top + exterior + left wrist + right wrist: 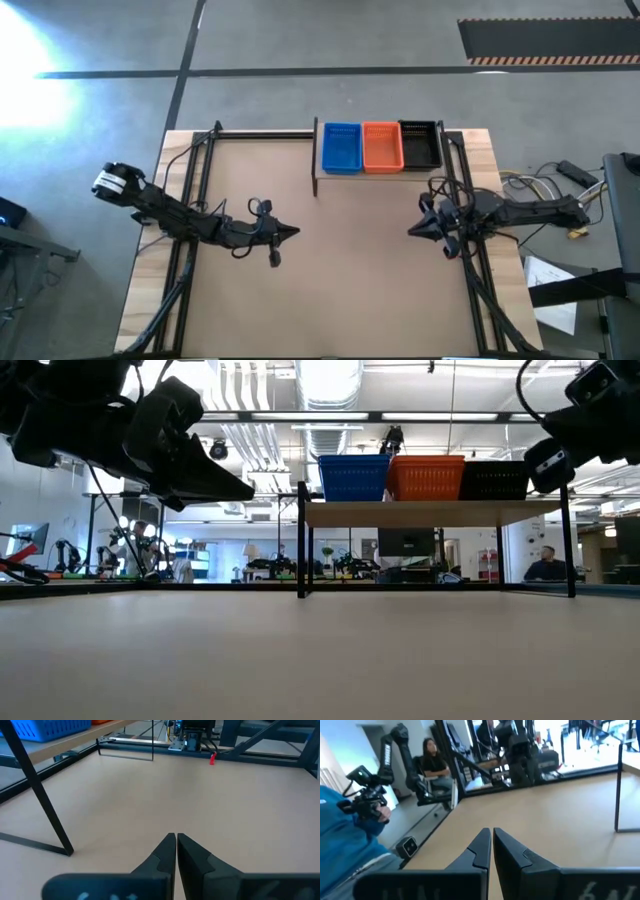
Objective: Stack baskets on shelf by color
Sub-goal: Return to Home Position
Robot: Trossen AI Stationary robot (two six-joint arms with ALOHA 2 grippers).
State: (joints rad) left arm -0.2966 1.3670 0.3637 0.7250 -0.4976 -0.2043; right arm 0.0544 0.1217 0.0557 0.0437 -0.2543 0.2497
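Blue baskets point(341, 147), orange baskets point(382, 146) and black baskets point(420, 145) sit side by side on the light-wood shelf point(430, 512) at the table's far side; in the low view the blue point(353, 477), orange point(427, 476) and black point(493, 479) ones stand in a row on its plank. How many are in each pile I cannot tell. My left gripper point(296, 233) is shut and empty above the table's middle left. My right gripper point(411, 231) is shut and empty at the middle right. Both point toward the table's centre.
The shelf's dark legs point(301, 540) stand on the tabletop point(330, 290). Dark metal frame rails run along the table's left point(190, 180) and right point(470, 270) sides. People sit in the room beyond the table point(432, 760).
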